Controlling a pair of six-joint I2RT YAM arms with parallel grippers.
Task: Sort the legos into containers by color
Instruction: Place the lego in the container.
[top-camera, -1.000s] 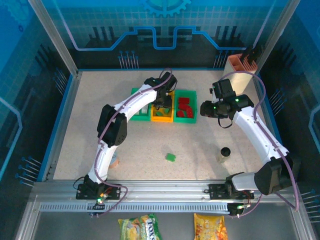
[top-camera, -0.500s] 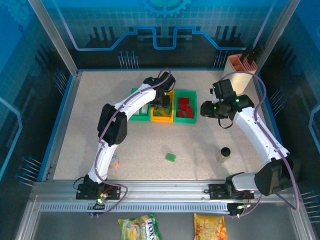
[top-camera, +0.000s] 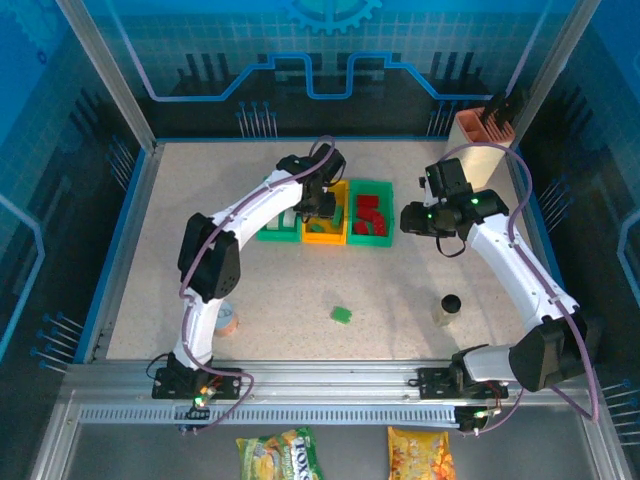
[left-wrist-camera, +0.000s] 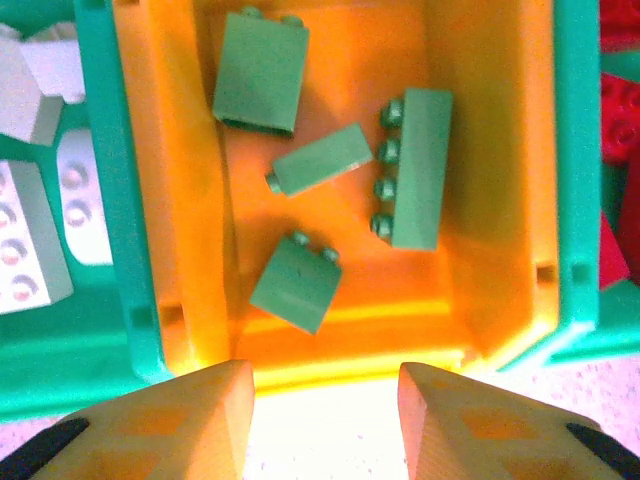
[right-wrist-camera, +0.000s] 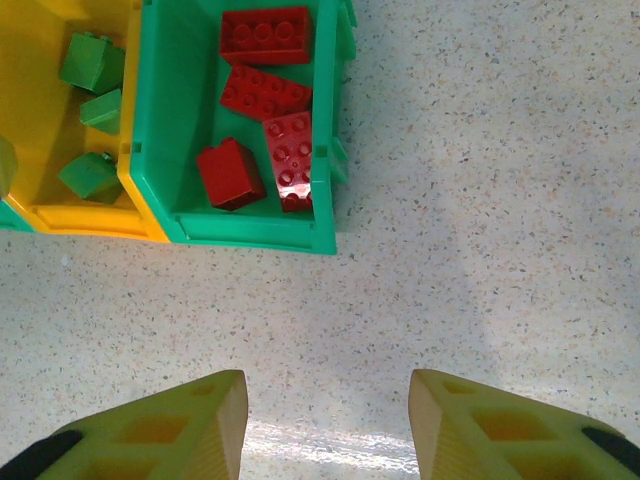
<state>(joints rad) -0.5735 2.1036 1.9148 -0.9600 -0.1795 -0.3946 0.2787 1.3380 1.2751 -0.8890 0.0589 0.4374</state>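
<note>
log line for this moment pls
left pincer: open, empty, above orange bin | orange bin: four green bricks | right pincer: open, empty, above table | green bin: four red bricks | loose green brick: on table, unsorted

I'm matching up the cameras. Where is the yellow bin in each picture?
Top external: yellow bin is the middle of three in the row.
Left wrist: yellow bin at centre, green bricks inside.
Right wrist: yellow bin in the upper left corner, cut off.
Shared landmark: the green bin with red bricks next to it.
</note>
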